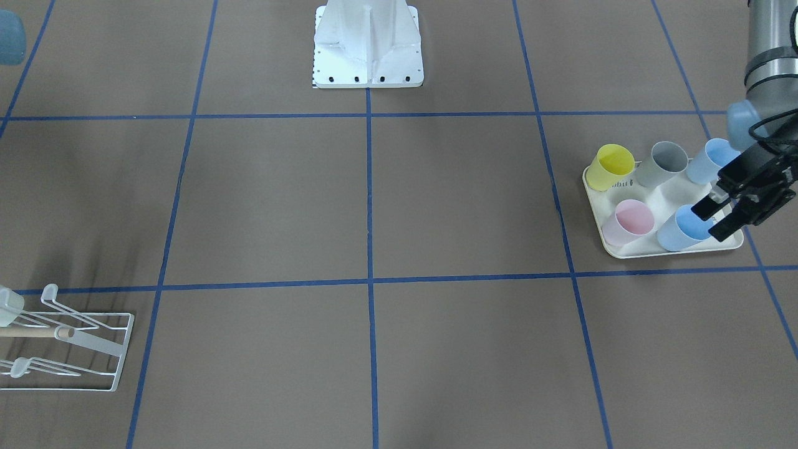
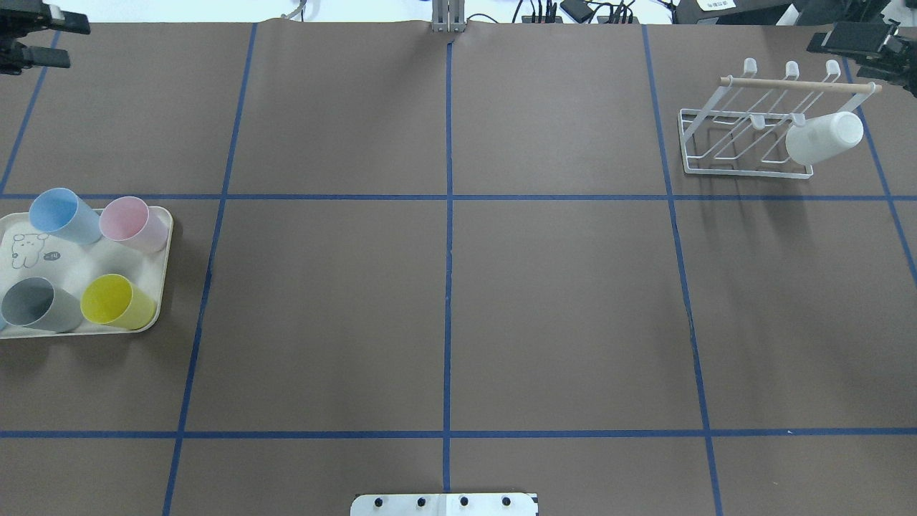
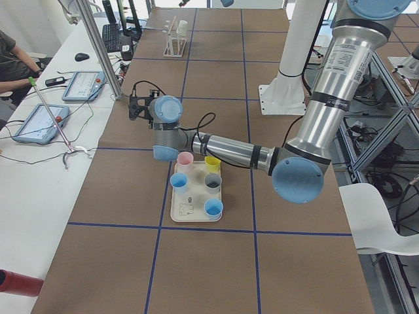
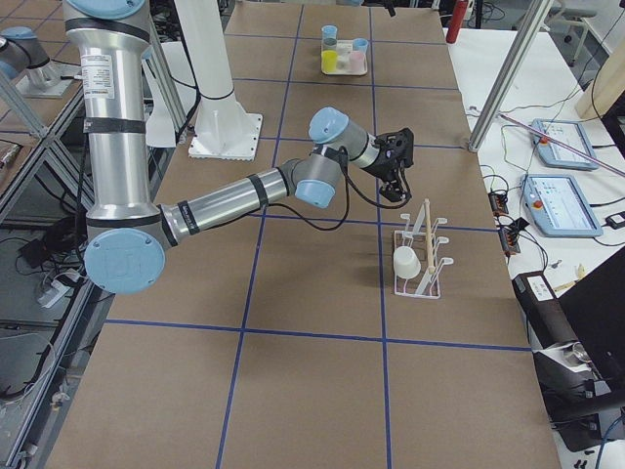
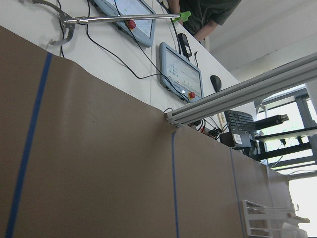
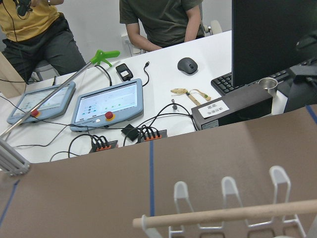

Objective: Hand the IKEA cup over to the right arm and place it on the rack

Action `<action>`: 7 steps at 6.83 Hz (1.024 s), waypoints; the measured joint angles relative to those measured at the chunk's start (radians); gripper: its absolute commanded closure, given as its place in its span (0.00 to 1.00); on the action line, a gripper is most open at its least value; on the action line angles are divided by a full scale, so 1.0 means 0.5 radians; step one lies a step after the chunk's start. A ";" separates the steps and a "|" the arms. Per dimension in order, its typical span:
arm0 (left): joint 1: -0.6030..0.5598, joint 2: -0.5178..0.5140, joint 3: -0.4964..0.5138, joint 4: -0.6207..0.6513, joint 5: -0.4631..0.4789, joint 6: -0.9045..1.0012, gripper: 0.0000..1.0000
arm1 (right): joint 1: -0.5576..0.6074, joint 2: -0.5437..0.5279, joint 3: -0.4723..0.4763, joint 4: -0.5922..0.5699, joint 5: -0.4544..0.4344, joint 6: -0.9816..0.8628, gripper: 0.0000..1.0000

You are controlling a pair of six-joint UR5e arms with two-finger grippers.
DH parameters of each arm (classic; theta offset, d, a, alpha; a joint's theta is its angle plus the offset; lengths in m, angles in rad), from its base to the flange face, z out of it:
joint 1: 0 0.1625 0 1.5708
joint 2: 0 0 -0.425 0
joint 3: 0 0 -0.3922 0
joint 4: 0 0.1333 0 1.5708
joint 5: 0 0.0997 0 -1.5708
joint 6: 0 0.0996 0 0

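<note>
Several plastic cups stand on a cream rabbit-print tray (image 2: 21, 251): blue (image 2: 61, 215), pink (image 2: 132, 223), grey (image 2: 36, 304), yellow (image 2: 114, 301), and in the front-facing view a second blue one (image 1: 682, 227). My left gripper (image 1: 703, 227) is open and empty. It hangs high beyond the tray, at the far left table edge in the overhead view (image 2: 77, 44). The white wire rack (image 2: 745, 136) stands far right with a white cup (image 2: 824, 137) hung on a prong. My right gripper (image 2: 834, 59) hovers just beyond the rack; its jaws look open and empty.
The robot's white base (image 1: 368, 50) sits at the middle of the near edge. Operators, tablets and cables (image 6: 106, 104) lie on the white bench past the table's far edge. A metal post (image 3: 98, 49) stands at the middle of the far edge.
</note>
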 measured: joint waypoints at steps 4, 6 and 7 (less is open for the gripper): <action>-0.073 0.325 -0.039 0.324 0.139 0.962 0.00 | -0.114 0.236 0.031 -0.004 0.168 0.637 0.00; -0.022 0.400 -0.229 0.859 0.472 1.468 0.00 | -0.201 0.305 0.031 0.003 0.136 0.806 0.00; 0.000 0.453 -0.336 1.133 0.574 1.674 0.00 | -0.243 0.327 0.029 0.011 0.100 0.851 0.00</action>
